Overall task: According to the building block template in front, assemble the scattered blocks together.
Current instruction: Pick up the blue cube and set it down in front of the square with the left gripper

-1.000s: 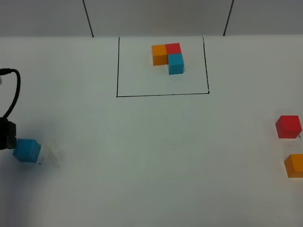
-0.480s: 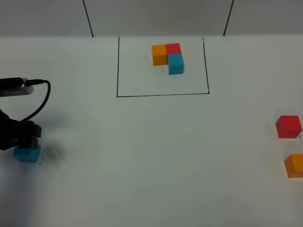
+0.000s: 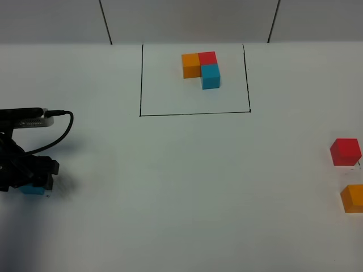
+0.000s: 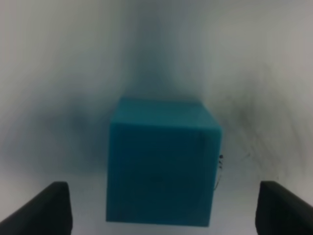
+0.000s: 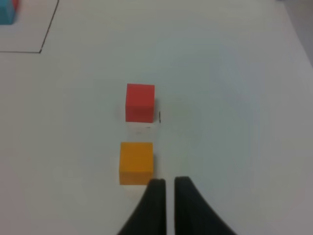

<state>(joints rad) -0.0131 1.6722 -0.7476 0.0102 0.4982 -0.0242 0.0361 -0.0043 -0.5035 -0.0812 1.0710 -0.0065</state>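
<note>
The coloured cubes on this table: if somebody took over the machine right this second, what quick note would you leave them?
Left gripper: open, fingers either side of the loose blue cube, not touching it.
Right gripper: fingers nearly together, holding nothing, well above the table, short of the loose orange cube.
Loose red cube: apart from the orange one, both far right; blue is far left.
Template: inside its black outline at the back.
Done: nothing joined yet.
Left: grasp blue, then bring all three cubes together in the template's L.
</note>
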